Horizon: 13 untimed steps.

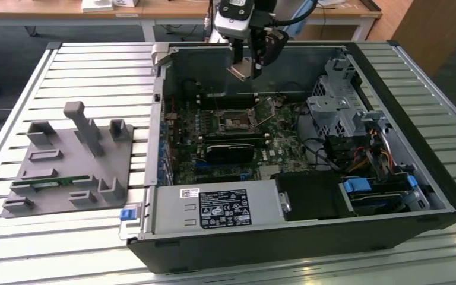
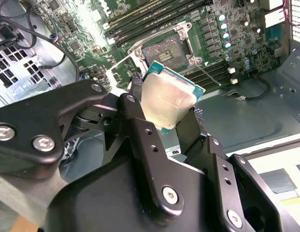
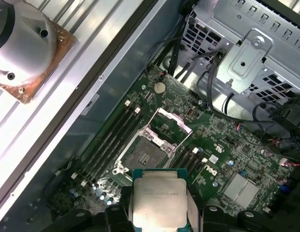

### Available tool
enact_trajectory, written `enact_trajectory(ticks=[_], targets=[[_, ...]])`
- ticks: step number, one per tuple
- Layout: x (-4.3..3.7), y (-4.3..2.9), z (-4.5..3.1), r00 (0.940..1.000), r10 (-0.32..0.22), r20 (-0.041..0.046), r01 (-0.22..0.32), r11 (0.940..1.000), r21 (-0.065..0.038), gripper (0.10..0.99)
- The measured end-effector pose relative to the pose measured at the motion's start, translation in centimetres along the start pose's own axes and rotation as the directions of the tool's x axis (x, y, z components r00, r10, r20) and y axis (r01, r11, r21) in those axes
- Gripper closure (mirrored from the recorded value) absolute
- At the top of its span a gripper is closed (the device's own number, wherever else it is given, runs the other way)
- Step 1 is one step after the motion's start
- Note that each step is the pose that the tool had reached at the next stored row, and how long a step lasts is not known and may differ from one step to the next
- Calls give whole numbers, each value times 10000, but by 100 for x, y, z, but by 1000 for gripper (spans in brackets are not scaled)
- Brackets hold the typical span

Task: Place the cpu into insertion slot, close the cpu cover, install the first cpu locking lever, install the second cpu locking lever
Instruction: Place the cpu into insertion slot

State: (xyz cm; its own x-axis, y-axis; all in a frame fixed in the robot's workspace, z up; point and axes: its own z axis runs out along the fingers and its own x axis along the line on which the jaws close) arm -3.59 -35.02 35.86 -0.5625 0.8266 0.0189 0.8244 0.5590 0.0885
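My gripper (image 1: 244,70) hangs above the open computer case, shut on the cpu (image 1: 241,71). In both wrist views the cpu (image 2: 169,99) (image 3: 157,198) shows its silvery top and green edge, clamped by two edges between the black fingers (image 2: 135,108). The insertion slot (image 3: 147,155) (image 2: 165,50) (image 1: 234,122) lies bare on the green board below the chip, with a clear gap between them. The cpu cover (image 3: 172,125) (image 2: 122,72) stands flipped open at one side of the slot. The locking levers are thin but can be told apart from the slot's frame.
Long black memory slots (image 3: 111,133) run beside the slot. A black block (image 1: 232,148) lies just in front of it. A metal drive cage with cables (image 1: 339,113) fills the exterior view's right, a power supply (image 1: 212,208) the front. A grey fixture (image 1: 69,160) sits on the slatted table.
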Motion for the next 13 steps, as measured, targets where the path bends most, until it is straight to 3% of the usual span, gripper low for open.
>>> enact_trajectory(ticks=[13], targets=[[0,-2,19,9999,165,15,-165,9999,-4,553]])
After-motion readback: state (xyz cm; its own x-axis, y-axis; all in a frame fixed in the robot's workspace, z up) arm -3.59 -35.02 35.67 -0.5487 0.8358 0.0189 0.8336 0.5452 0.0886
